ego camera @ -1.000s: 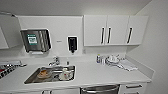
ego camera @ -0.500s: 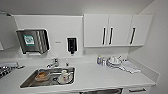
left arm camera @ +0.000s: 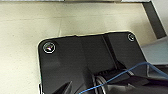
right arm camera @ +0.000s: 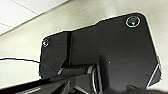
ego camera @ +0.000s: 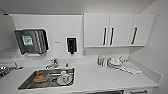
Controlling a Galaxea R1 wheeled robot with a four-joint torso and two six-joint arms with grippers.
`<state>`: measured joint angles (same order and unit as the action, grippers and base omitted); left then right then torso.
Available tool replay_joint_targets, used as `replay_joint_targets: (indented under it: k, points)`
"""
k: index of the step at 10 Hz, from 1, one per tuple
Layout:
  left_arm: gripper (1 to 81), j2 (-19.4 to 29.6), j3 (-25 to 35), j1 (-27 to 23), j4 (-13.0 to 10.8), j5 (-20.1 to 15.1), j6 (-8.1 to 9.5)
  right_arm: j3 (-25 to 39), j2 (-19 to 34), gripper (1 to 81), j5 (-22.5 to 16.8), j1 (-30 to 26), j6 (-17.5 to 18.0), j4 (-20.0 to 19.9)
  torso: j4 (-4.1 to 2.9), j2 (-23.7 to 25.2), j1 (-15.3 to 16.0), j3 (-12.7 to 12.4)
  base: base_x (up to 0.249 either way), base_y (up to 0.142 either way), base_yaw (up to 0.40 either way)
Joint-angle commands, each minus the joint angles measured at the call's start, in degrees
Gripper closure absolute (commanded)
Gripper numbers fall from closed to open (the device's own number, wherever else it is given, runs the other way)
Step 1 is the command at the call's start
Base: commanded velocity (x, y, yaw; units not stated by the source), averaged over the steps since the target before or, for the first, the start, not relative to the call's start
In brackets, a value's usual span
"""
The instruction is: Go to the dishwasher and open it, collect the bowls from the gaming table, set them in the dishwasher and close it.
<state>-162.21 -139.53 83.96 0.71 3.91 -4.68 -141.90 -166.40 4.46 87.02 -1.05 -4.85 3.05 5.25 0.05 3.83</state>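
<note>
**A:** Head view first: what is different from a moment ago?

**B:** Very little. The whole picture has slid down a touch and the wall units look slightly larger, so the camera has moved, not the things. I take it the robot has edged up to the counter (ego camera: 100, 77) and is nearly in place for the opening step.

**A:** And the dishwasher?

**B:** Under the counter's front edge there is a dark strip (ego camera: 102, 92) between pale fronts. I judge that to be the dishwasher's top, but I cannot be sure.

**A:** Give me the counts.

**B:** Three upper cabinet doors (ego camera: 96, 30), each with one dark handle. One sink (ego camera: 50, 69) and one tap (ego camera: 52, 63) behind it. One towel dispenser (ego camera: 31, 41) and one black soap dispenser (ego camera: 71, 45) on the wall. In the sink there is one clear container with orange-brown contents and one white plate with white cups or a mug on it. At the far right of the counter there is one pile of dishes (ego camera: 115, 62), too blurred to count, with one cloth (ego camera: 131, 68) just beside it.

**A:** The tools?

**B:** Both wrist views look down at pale floor (left arm camera: 25, 30). Whether the left tool or the right tool is wide or narrow, I cannot tell.
</note>
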Motion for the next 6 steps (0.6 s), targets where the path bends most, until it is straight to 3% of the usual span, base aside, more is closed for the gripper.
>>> replay_joint_targets:
  k: [1,4,6]
  points:
    - [1.0,0.74,0.40,-3.22,0.17,-2.95,-0.15,0.41,0.34,1.0,-3.06,-2.76,-0.18,-0.07,0.00,0.00,0.00,0.00,0.000,0.000,0.000]
    - [1.0,1.44,0.75,-2.52,-0.09,-2.68,-0.15,2.15,0.95,1.0,-3.14,-2.68,0.08,-0.24,0.00,0.00,-0.05,0.00,0.000,0.000,0.000]
    - [1.0,4.15,2.67,-2.35,-0.44,-2.68,-0.24,7.41,4.37,1.0,-3.14,-2.41,0.35,-0.25,0.00,0.00,-0.05,0.00,0.000,0.000,0.000]
